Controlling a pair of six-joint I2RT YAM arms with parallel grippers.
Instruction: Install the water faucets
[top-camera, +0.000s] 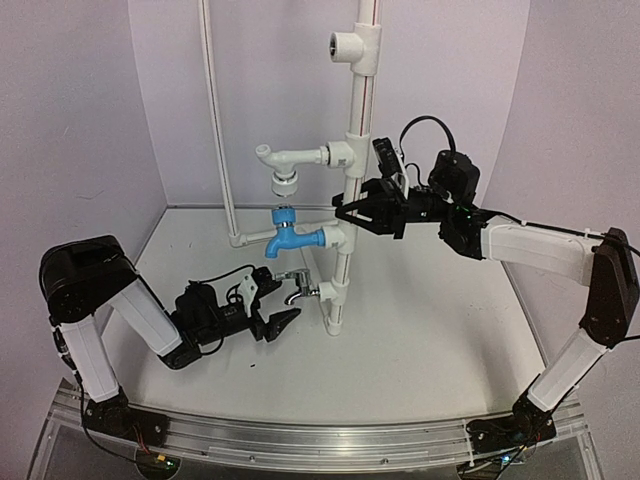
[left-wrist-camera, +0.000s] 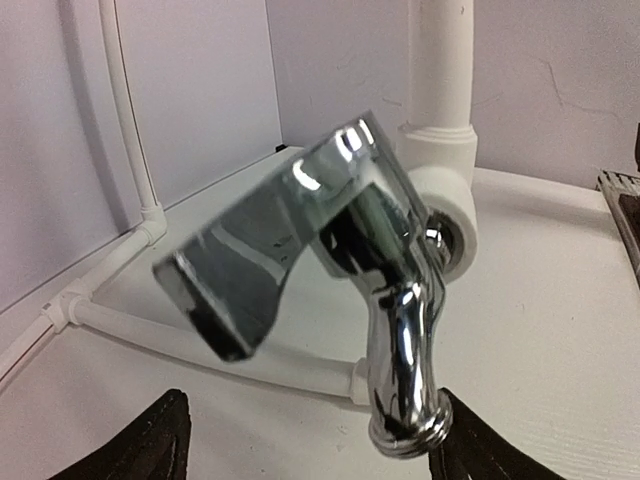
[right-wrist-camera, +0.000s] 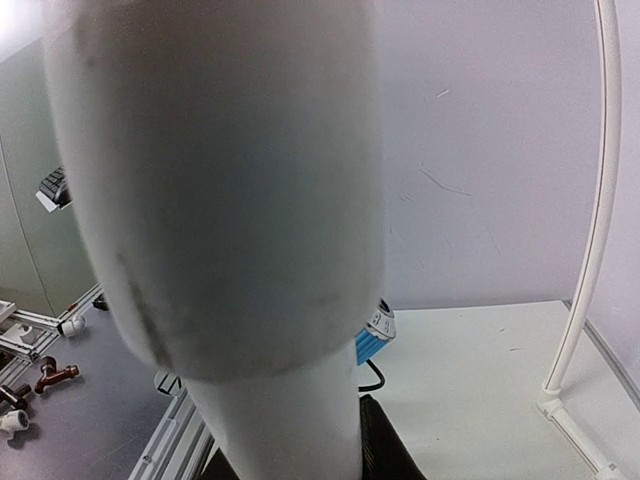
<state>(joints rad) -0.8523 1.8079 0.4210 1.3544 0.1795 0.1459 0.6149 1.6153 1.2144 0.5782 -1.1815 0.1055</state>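
A silver water faucet (top-camera: 298, 286) sticks out leftward from the lowest tee (top-camera: 331, 291) of the upright white pipe (top-camera: 357, 110). Close up, the faucet (left-wrist-camera: 400, 330) has its lever handle (left-wrist-camera: 250, 270) toward the left, its spout pointing down, and its back end in the tee socket (left-wrist-camera: 446, 205). My left gripper (top-camera: 273, 301) stands open around it (left-wrist-camera: 310, 455); the right fingertip (left-wrist-camera: 480, 450) is right beside the spout rim and the left fingertip (left-wrist-camera: 150, 445) is well apart. My right gripper (top-camera: 356, 211) is shut on the upright pipe (right-wrist-camera: 230, 200), which fills its view (right-wrist-camera: 290, 460).
A blue plastic tap (top-camera: 291, 236) and a white tap (top-camera: 285, 166) are mounted higher on the same pipe, with an empty tee (top-camera: 350, 45) at the top. A thin white pipe (top-camera: 216, 110) runs up the back wall and along the floor (left-wrist-camera: 200, 345).
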